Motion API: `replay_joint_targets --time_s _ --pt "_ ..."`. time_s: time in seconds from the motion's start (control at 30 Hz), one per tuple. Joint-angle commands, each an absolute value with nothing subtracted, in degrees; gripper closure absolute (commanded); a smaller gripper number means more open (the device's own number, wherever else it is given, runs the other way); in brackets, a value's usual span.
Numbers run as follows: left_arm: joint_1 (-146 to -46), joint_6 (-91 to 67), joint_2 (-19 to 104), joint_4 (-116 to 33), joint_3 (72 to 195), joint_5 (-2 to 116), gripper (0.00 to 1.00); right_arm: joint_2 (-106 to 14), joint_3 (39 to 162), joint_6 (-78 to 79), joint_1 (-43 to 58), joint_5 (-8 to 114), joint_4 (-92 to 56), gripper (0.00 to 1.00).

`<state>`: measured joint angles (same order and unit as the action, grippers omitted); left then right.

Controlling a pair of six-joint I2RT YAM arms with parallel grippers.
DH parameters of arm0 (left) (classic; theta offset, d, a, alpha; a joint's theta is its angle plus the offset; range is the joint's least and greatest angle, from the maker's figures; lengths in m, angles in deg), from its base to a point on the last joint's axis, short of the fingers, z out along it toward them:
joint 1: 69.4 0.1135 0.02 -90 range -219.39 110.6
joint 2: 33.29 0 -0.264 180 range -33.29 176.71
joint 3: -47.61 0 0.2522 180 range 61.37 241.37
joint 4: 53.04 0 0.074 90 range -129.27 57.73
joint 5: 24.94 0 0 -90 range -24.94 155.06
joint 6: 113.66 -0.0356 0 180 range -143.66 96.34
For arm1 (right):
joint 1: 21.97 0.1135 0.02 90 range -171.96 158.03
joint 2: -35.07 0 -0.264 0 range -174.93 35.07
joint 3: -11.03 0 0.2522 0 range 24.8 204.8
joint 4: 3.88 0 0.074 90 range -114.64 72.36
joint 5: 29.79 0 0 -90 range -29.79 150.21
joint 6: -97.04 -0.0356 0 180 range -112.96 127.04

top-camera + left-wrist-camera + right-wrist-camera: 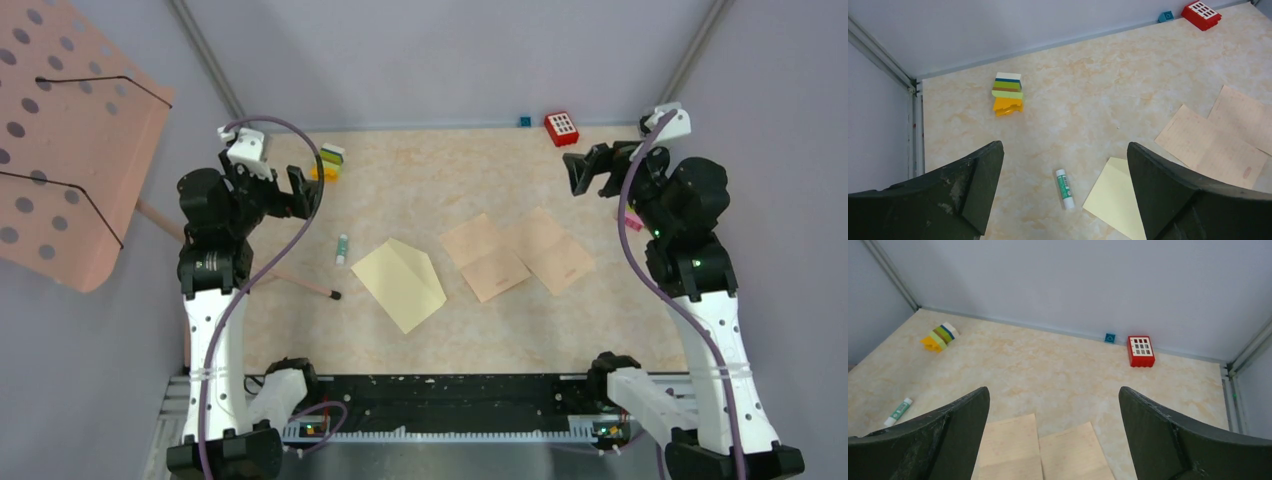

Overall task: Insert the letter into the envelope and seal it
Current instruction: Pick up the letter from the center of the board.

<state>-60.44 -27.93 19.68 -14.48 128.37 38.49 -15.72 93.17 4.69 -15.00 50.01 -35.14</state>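
The envelope [400, 283], pale yellow, lies flat on the desk [420, 190] near its middle, turned at a slant, with a crease marking off a triangular flap along its far right side; whether that flap is folded down or spread out cannot be told from above. Both letter-like tan sheets lie outside the envelope. The nearer tan sheet [485, 257] rests just to the right of the envelope with a narrow strip of desk between them, and the second tan sheet [550, 250] lies farther right of the envelope, its edge meeting the first. Just left of the envelope, a little farther from the arms' bases, lies a small white glue stick [342, 249] with a green label, apart from the envelope's corner. Beyond the envelope and to its left, near the back wall, sits a stack of coloured blocks [330, 160], yellow, green and white. Beyond the envelope and to its right, against the back wall, stands a red block [561, 127] with white squares on top, with a small blue block [524, 121] just beside it. The left claw [272, 190] hangs above the desk left of the envelope and past the glue stick, fingers spread wide and holding nothing. The right claw [592, 165] hangs well to the right of the envelope, beyond the tan sheets, likewise spread wide and released.
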Motion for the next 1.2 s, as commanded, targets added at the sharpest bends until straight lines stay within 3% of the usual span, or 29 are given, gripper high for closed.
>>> replay_joint_targets --time_s 0.0,0.97,1.17 --pt "-60.2 -28.8 19.8 -17.2 127.8 35.6 0.02 -15.6 93.2 3.6 -14.9 43.8 -32.6 0.01" --pt "-60.6 -30.7 21.1 -17.9 126.0 32.7 0.02 -16.6 85.8 10.9 -14.9 39.5 -27.5 0.01" --pt "-67.8 -34.1 26.1 -15.0 129.0 39.5 0.01 -21.0 83.7 9.9 -14.9 38.4 -29.9 0.02"
